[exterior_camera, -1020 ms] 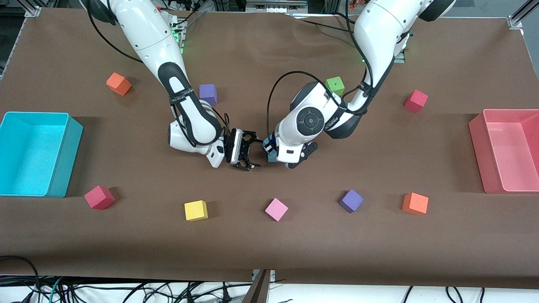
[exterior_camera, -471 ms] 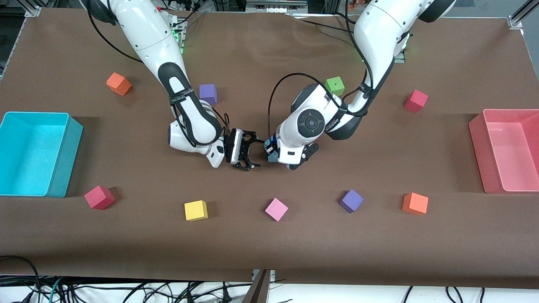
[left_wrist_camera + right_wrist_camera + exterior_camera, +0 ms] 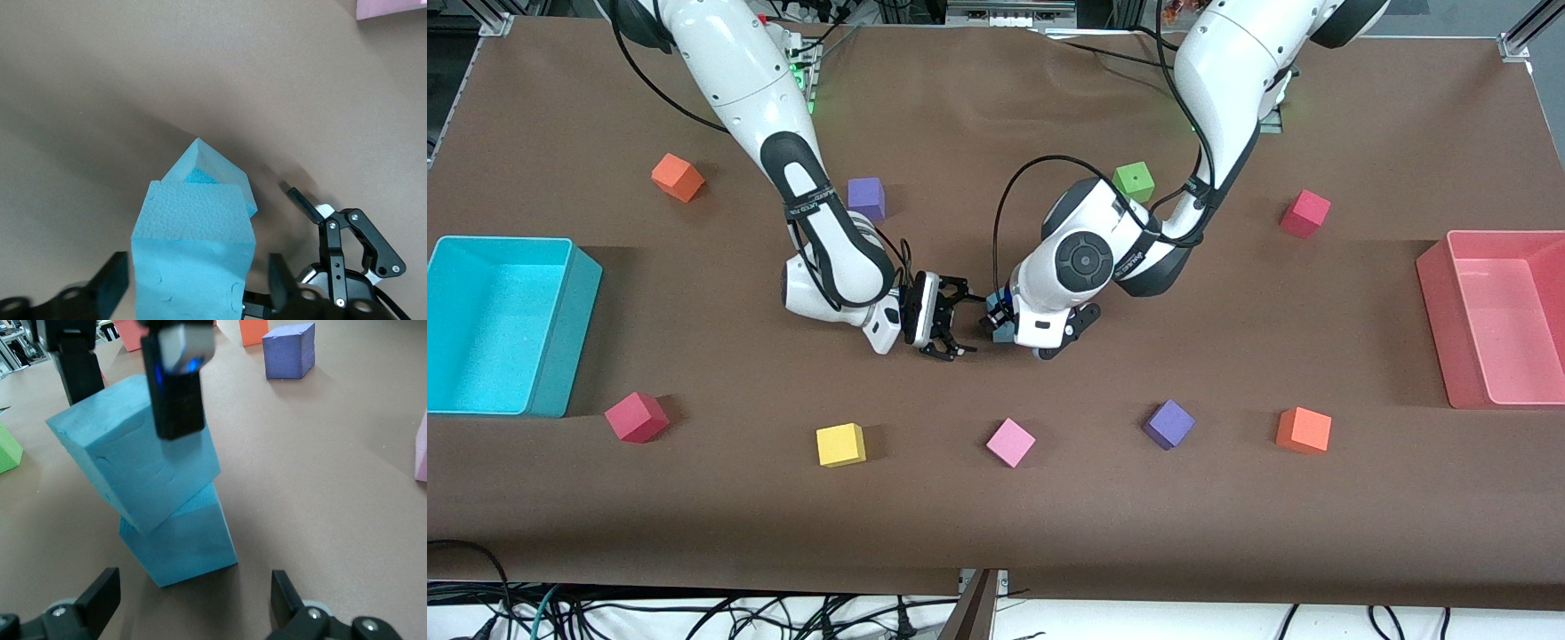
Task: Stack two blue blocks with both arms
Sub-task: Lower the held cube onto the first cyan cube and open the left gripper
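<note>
Centrally, left tool (image 3: 193, 290) releasing upper blue block (image 3: 133, 470) atop lower blue block (image 3: 180, 537); right tool (image 3: 193, 600) agape beside.

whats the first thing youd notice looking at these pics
The eye lands mid-table, where the left claw is releasing the upper blue block tilted on top of the lower blue block. The right claw sits open just beside the pair, toward the right arm's end of the table. Next come the cyan bin and the pink bin at the two ends.
</note>
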`<state>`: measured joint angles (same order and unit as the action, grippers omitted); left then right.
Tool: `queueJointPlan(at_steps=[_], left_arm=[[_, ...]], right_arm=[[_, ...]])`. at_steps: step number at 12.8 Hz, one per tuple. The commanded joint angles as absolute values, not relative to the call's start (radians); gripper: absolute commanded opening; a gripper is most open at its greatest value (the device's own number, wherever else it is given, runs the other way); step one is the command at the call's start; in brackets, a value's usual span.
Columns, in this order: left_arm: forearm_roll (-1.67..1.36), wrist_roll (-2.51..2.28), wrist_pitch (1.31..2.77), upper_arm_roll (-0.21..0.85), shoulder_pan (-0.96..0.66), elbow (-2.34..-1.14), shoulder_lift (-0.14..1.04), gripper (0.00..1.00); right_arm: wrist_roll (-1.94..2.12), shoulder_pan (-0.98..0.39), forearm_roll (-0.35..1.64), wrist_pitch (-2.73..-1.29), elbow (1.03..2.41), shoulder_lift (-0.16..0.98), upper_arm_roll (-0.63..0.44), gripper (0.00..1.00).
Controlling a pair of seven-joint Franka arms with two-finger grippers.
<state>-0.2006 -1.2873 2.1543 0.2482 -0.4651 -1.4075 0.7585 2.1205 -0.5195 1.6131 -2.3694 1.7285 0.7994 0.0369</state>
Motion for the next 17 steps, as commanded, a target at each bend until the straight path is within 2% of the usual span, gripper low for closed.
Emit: queueJointPlan(at_steps=[1, 7, 13, 17], left_arm=[[-0.198, -1.298, 2.145, 0.239, -0.471, -1.384, 0.755, 1.0], [-0.19, -1.26, 2.059, 0.238, -0.451, -1.381, 0.686, 1.0], [-0.189, -0.995, 1.893, 0.23, -0.342, -1.379, 0.559, 1.0], [-0.189, -0.671, 1.715, 0.23, -0.214, -1.378, 0.468, 1.0]], right_arm=[[2.141, -0.522, 1.637, -2.368, 1.71, 0.815, 0.038, 1.0], [2.024, -0.526, 1.548, -2.376, 1.697, 0.799, 0.032, 1.0], [1.529, -0.517, 1.035, -2.353, 1.695, 0.704, 0.002, 1.0], [1.346, -0.517, 0.817, -2.136, 1.661, 0.637, -0.093, 1.0]])
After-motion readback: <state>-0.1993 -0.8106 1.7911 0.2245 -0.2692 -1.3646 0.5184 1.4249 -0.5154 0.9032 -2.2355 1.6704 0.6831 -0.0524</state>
